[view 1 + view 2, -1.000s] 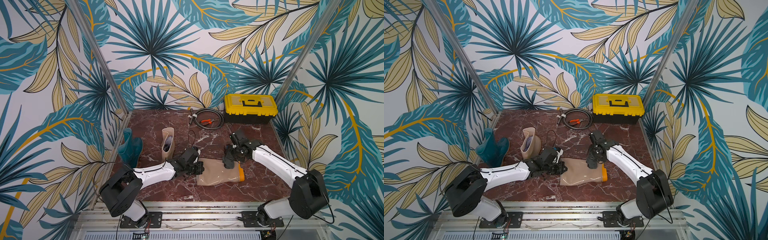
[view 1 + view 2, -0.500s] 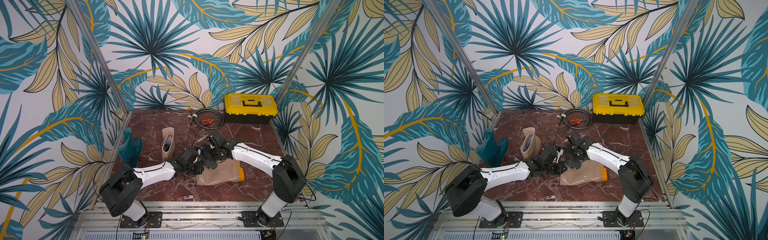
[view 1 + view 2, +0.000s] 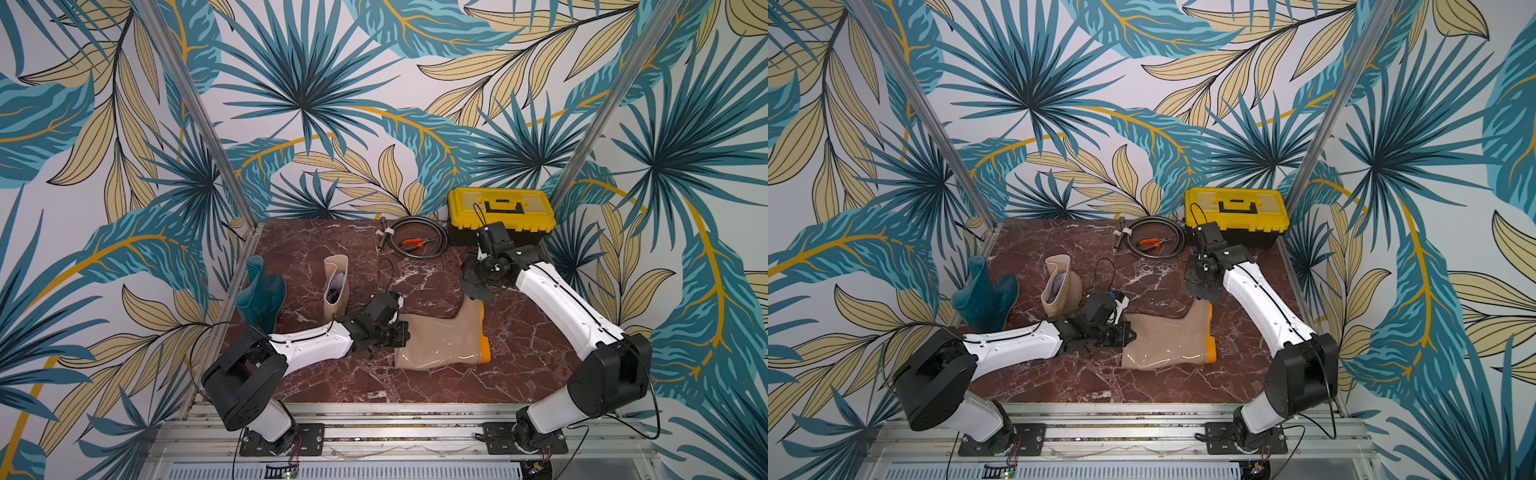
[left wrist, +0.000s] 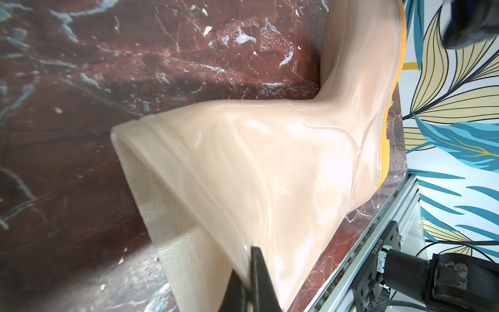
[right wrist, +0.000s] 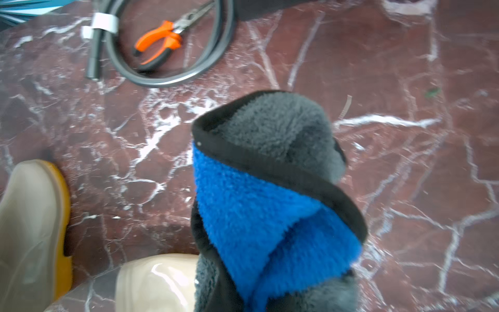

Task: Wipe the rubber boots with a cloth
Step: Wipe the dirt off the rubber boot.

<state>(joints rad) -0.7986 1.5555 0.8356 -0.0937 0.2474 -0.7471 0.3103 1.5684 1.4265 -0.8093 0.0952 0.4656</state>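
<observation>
left pincer (image 3: 400, 335) pinches lying beige boot (image 3: 440, 341); right pincer (image 3: 473, 277) grips cloth (image 5: 270, 189)

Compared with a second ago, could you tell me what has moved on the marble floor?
The right tool, gripping the fluffy charcoal-and-blue cloth, swept along the lying beige rubber boot toward its shaft, then back to its toe end. The left tool stays clamped on that boot's rim; nothing else shifted.
</observation>
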